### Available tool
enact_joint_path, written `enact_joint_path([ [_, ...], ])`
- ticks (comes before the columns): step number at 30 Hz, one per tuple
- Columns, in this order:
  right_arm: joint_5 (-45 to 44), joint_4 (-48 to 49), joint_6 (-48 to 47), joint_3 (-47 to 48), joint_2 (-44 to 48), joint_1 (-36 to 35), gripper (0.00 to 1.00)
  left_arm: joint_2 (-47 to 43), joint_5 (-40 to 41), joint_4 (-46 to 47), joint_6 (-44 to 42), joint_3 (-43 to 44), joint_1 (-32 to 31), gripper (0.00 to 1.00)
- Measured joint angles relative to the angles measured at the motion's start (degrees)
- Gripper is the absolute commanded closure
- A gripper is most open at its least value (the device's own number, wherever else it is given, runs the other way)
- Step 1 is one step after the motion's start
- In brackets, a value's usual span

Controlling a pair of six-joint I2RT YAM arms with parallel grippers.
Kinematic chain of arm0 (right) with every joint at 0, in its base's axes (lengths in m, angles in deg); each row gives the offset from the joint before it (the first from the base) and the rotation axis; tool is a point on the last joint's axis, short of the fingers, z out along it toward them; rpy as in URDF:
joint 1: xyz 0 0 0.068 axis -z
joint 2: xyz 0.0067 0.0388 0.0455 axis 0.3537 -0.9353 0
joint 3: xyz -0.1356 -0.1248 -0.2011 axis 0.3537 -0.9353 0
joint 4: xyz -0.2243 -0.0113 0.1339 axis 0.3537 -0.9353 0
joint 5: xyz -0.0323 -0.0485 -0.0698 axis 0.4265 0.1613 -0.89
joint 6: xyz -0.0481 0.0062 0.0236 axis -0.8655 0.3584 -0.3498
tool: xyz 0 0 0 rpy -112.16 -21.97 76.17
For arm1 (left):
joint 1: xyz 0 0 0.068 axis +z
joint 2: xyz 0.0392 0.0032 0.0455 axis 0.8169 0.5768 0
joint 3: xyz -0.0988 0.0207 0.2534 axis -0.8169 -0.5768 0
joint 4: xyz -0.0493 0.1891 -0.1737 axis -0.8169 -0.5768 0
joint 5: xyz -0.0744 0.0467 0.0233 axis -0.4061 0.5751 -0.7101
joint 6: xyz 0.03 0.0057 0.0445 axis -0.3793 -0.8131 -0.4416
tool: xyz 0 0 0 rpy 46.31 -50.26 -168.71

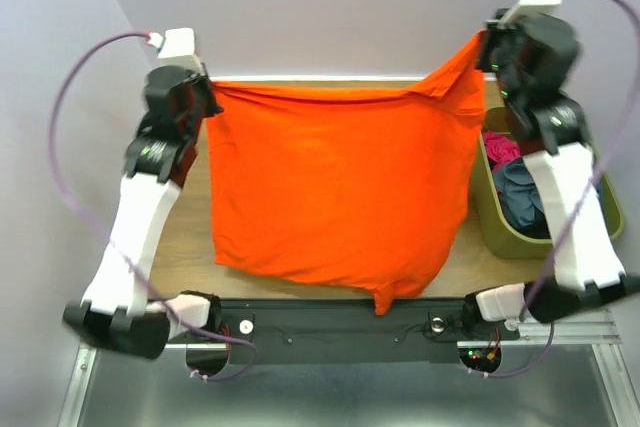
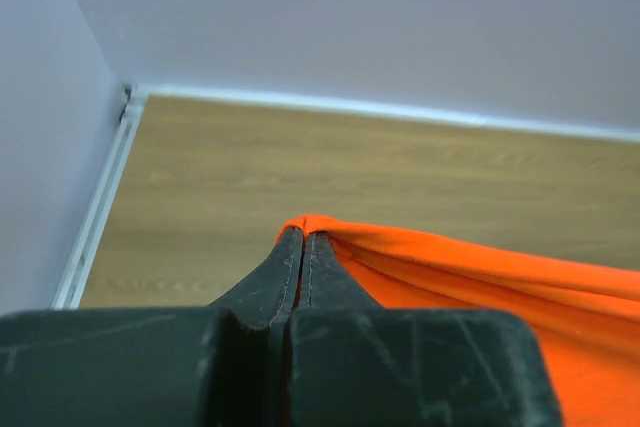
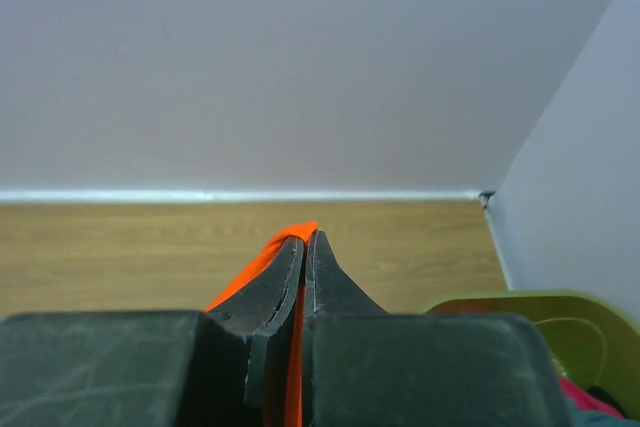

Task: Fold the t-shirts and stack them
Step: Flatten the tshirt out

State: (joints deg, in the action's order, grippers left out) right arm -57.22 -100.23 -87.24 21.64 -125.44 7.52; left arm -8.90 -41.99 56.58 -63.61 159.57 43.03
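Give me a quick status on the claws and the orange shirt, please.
Left claw and right claw both shut on orange t-shirt, stretched between them above table. Other shirts in green tub. Nothing in the way.

Both arms have white link shells and black joints; purple cables loop outside each from the black base rail (image 1: 340,332). Green lights glow on them.
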Motion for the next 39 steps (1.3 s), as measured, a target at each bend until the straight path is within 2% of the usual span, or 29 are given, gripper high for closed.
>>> enact_joint_path([
  [10, 2.49, 4.02, 0.7, -3.32, -23.69, 0.0, 0.99, 29.88, 5.86, 6.08, -0.76, -2.34, 4.13, 1.0],
  [15, 3.87, 5.66, 1.4, -4.0, -31.61, 0.0, 0.99, 37.29, 6.4, 6.62, -0.55, -2.34, 4.7, 1.0],
  [21, 4.35, 6.84, 3.06, -4.02, -38.01, 0.0, 0.99, 38.71, 6.58, 8.44, 0.2, -2.34, 5.46, 1.0],
  [32, 3.41, 8.26, 4.39, -3.43, -39.19, 0.04, 0.99, 38.93, 6.47, 9.62, 2.89, -2.34, 6.95, 1.0],
  [39, 1.86, 9.84, 5.62, 9.22, -46.01, 0.22, 0.99, 42.25, 5.68, 10.97, 7.1, 2.78, 9.79, 1.0],
])
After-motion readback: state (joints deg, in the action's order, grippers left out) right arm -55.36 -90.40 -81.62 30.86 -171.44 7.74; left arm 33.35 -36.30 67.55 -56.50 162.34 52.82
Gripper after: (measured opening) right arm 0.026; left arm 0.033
